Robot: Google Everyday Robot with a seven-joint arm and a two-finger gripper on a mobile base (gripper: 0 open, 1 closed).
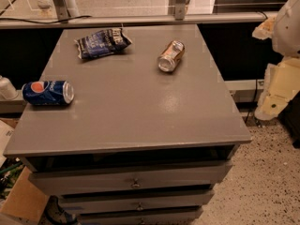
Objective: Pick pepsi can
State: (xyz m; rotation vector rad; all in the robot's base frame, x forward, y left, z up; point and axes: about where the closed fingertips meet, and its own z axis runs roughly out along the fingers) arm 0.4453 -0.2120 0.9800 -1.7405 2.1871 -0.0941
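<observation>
The pepsi can point(48, 92) is blue with a round red, white and blue logo. It lies on its side at the left edge of the grey cabinet top point(140, 107), its silver end facing right. My gripper point(275, 96) hangs at the right edge of the view, off the cabinet's right side and below the cream-white arm point(287, 27). It is far from the pepsi can and touches nothing on the cabinet top.
A copper-silver can point(170, 56) lies on its side at the back centre-right. A dark blue crinkled snack bag point(102, 42) lies at the back left. Drawers point(136, 182) are below the top, a rail point(140, 20) runs behind it, and a cardboard box point(18, 200) sits on the floor at the left.
</observation>
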